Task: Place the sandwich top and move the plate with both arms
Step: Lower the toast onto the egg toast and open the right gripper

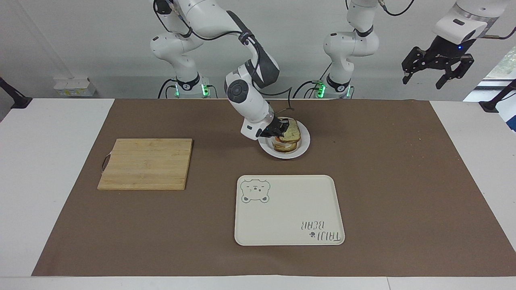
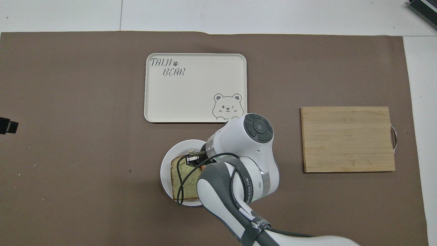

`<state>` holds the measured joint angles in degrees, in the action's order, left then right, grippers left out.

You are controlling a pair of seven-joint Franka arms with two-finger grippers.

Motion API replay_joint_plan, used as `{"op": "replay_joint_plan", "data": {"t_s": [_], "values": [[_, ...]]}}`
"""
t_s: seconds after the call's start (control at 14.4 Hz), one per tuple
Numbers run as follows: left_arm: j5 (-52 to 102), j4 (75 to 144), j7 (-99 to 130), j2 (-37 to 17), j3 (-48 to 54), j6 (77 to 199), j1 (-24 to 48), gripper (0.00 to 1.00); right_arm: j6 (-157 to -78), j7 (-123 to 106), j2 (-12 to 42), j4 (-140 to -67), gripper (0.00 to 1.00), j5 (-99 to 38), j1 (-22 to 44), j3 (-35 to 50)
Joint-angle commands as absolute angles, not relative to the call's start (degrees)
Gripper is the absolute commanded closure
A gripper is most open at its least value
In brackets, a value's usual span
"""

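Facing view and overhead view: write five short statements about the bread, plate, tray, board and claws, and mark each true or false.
1. The right claw is shut on the sandwich top, holding it over the egg slice on the plate. True.
2. The left claw is gripping the plate's rim. False: it hangs high at the left arm's end of the table, open and holding nothing.
3. The plate sits on the bear tray. False: it rests on the brown mat, nearer to the robots than the tray.
4. The cutting board has nothing on it. True.
5. The sandwich top lies on the cutting board. False: it is over the plate.
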<state>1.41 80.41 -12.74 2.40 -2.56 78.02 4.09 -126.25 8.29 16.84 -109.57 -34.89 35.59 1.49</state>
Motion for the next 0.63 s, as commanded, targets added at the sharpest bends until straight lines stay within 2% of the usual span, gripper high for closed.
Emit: {"op": "replay_joint_plan", "data": {"t_s": [0.0, 0.42, 0.49, 0.56], "values": [[2.02, 81.91, -12.3, 3.87, -2.29, 77.78, 3.52, 0.0, -127.61, 4.31, 18.36, -110.21, 1.0, -36.12, 34.89, 1.23], [2.02, 81.83, -12.57, 3.78, -2.37, 77.78, 3.43, 0.0, -131.74, 3.25, 19.78, -110.39, 1.0, -36.12, 33.48, 1.14], [2.02, 81.83, -12.57, 3.78, -2.37, 77.78, 3.43, 0.0, -132.01, 3.43, 19.78, -110.39, 0.91, -36.12, 33.66, 1.14], [2.02, 81.83, -12.66, 3.78, -2.37, 77.78, 3.43, 0.0, -131.92, 3.25, 19.78, -110.39, 0.37, -36.04, 33.66, 1.14]]}}
